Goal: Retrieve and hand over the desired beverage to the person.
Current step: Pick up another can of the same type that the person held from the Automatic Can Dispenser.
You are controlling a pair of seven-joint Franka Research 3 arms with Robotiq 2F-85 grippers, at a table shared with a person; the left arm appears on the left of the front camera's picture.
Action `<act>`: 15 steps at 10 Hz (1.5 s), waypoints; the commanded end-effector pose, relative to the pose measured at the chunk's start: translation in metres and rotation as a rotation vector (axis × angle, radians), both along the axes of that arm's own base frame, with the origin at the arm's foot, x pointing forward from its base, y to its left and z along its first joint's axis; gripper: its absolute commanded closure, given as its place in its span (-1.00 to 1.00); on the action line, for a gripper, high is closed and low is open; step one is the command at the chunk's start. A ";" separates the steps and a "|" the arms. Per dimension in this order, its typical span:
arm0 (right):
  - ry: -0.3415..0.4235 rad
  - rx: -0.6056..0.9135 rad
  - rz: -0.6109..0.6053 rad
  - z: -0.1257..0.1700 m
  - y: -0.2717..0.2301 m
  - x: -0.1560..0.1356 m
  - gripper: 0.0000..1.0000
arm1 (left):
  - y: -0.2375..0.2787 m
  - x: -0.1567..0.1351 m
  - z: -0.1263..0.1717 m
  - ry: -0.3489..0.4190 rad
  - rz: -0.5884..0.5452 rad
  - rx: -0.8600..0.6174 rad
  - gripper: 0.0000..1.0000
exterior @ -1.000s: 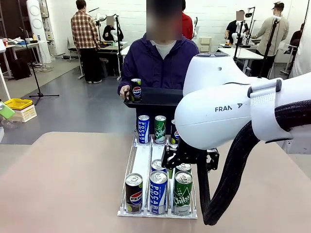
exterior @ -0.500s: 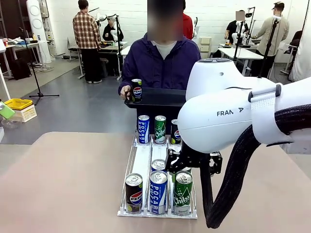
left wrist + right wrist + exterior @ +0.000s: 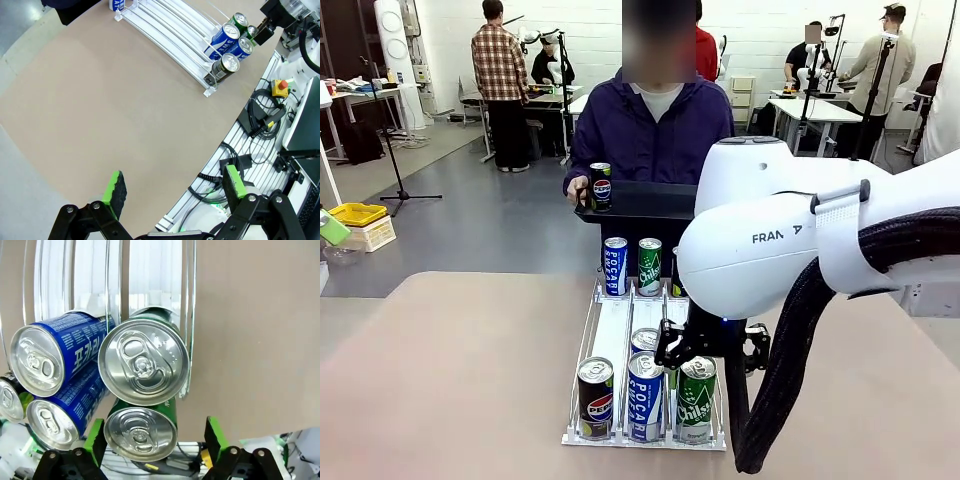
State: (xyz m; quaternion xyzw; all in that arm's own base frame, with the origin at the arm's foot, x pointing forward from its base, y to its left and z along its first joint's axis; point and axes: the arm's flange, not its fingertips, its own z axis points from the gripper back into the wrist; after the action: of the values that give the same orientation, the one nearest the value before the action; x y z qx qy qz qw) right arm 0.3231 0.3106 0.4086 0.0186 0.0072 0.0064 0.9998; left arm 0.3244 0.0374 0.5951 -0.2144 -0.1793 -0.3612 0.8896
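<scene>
Logging left pincer (image 3: 173, 184) first: parked high over the near edge of the bench (image 3: 100, 100), pads spread wide, gripping nothing; presumably out of the way to leave the work to the other arm.

Moving rightward to the white wire rack (image 3: 615, 335) at mid-bench: three lanes, apparently sloped down toward the robot, likely to feed cans forward by gravity.
- Left lane: black Pepsi can (image 3: 596, 398) against the front stop.
- Middle lane: blue Pocari can (image 3: 645, 395) at the stop, another close behind.

Beyond the rack, facing it: the person (image 3: 655, 130), holding a black tray (image 3: 650, 200) level with a second Pepsi can (image 3: 600, 185) upright on it, one hand (image 3: 578, 190) beside that can. Tray probably offered as the drop-off place.

- Right lane: green can (image 3: 696, 398) at the stop, a second green can (image 3: 144, 362) close behind.

Judging the green can to be the wanted beverage, not yet lifted. Right pincer (image 3: 155, 438) poised directly above that lane, open wide enough to straddle a can, green pads on either side, clasping nothing, no contact visible.

Next: descend squarely, avoid nudging the Pocari neighbour.
</scene>
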 end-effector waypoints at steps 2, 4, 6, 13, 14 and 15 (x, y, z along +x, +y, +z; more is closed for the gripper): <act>-0.029 0.028 0.031 0.000 0.002 0.002 -0.41 | 0.002 -0.001 0.001 -0.003 -0.015 -0.006 -1.00; -0.028 0.022 0.046 0.000 0.002 0.002 0.77 | 0.002 -0.001 0.001 -0.003 -0.015 -0.006 -1.00; -0.037 0.023 0.055 0.000 0.001 0.003 1.00 | 0.002 -0.001 0.001 -0.003 -0.015 -0.006 -1.00; -0.065 -0.039 0.088 0.055 0.002 -0.025 1.00 | 0.002 -0.001 0.001 -0.003 -0.015 -0.006 -1.00; -0.093 -0.061 0.081 0.087 0.001 -0.033 1.00 | 0.002 -0.001 0.001 -0.003 -0.015 -0.006 -1.00; -0.109 -0.100 0.055 0.121 -0.001 -0.035 1.00 | 0.002 -0.001 0.001 -0.003 -0.015 -0.006 -1.00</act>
State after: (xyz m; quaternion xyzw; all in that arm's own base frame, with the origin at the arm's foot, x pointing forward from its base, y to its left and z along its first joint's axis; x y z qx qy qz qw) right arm 0.2885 0.3109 0.4925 -0.0067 -0.0340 0.0473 0.9983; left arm 0.3244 0.0374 0.5951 -0.2145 -0.1793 -0.3611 0.8896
